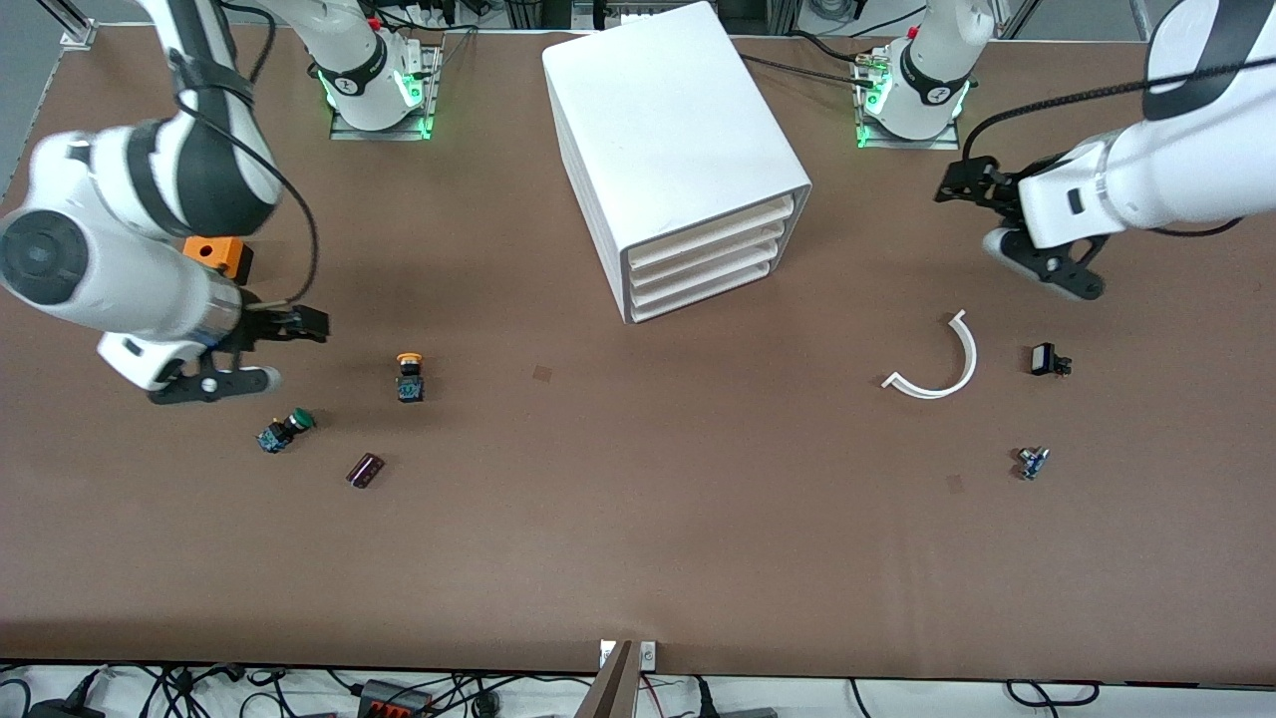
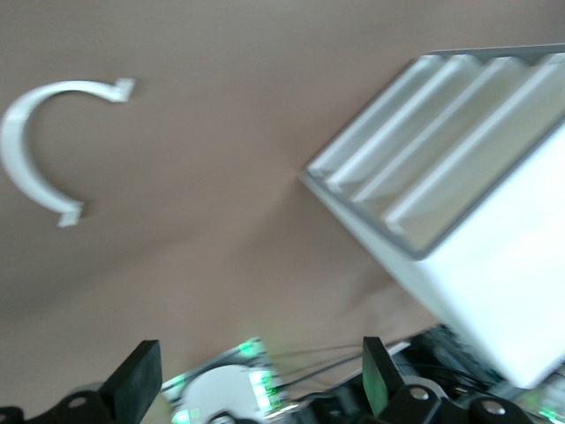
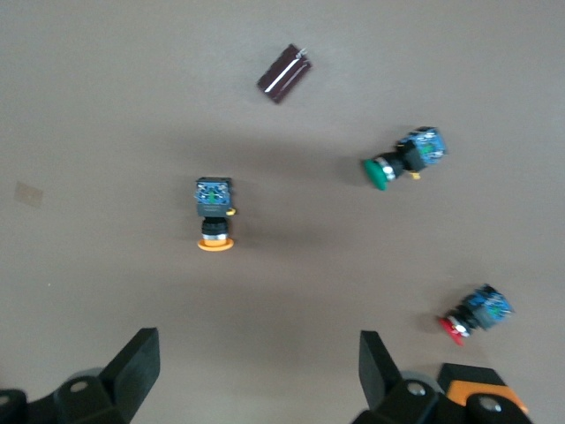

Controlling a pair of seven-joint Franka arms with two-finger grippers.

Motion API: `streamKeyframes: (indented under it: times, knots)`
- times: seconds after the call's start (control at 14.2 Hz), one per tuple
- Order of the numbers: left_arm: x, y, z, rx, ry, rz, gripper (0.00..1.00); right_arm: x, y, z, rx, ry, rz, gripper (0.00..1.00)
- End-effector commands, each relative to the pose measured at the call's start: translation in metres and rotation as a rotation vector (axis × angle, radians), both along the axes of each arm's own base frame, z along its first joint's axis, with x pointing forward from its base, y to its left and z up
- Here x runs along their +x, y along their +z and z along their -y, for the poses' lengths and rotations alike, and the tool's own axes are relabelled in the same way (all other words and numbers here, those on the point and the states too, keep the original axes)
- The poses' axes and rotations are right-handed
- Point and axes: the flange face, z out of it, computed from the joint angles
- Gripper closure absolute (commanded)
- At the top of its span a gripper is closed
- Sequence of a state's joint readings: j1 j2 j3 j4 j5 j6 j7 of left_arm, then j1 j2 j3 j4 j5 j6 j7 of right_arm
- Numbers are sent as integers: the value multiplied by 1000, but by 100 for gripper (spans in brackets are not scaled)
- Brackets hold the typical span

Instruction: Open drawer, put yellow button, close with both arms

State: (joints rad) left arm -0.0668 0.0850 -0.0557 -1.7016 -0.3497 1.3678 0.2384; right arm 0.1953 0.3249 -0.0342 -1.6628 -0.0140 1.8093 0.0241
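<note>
The white cabinet [image 1: 678, 150] stands at the middle of the table near the robots' bases, its four drawers shut; the uppermost drawer [image 1: 713, 229] is flush with the others. The cabinet also shows in the left wrist view [image 2: 494, 265]. The yellow button [image 1: 409, 377] lies on the table toward the right arm's end and also shows in the right wrist view [image 3: 214, 221]. My right gripper [image 1: 289, 349] is open and empty above the table beside the yellow button, also seen in its wrist view [image 3: 260, 371]. My left gripper [image 1: 972, 214] is open and empty, up beside the cabinet toward the left arm's end, also seen in its wrist view [image 2: 262, 380].
A green-capped button [image 1: 287, 431] and a dark cylinder [image 1: 365, 470] lie nearer the camera than the yellow button. A red-capped button [image 3: 472, 314] and an orange block [image 1: 217, 254] lie under the right arm. A white arc [image 1: 942, 364], a black part [image 1: 1047, 360] and a small blue part [image 1: 1032, 462] lie toward the left arm's end.
</note>
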Motion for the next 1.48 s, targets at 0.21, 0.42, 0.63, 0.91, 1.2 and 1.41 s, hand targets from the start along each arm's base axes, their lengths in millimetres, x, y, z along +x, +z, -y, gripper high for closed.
streamKeyframes:
  times: [0.21,0.42,0.63,0.91,1.2,1.41]
  knots:
    - [39,-100,59,-362,44,-217,0,9,-99,-36,-19,27,-56,0]
    - [42,-172,78,-614,-55,-199,6,14,-142,-42,-15,30,-55,0]
    - [38,-200,86,-743,17,-203,19,13,-181,-50,25,5,-74,0]
    - [13,-233,92,-854,56,-254,28,7,-206,-59,18,18,-103,0]
    - [-10,-251,110,-929,-24,-271,42,1,-217,-58,12,16,-127,0]
    - [-23,-262,110,-949,-39,-286,46,2,-218,-56,12,13,-127,4]
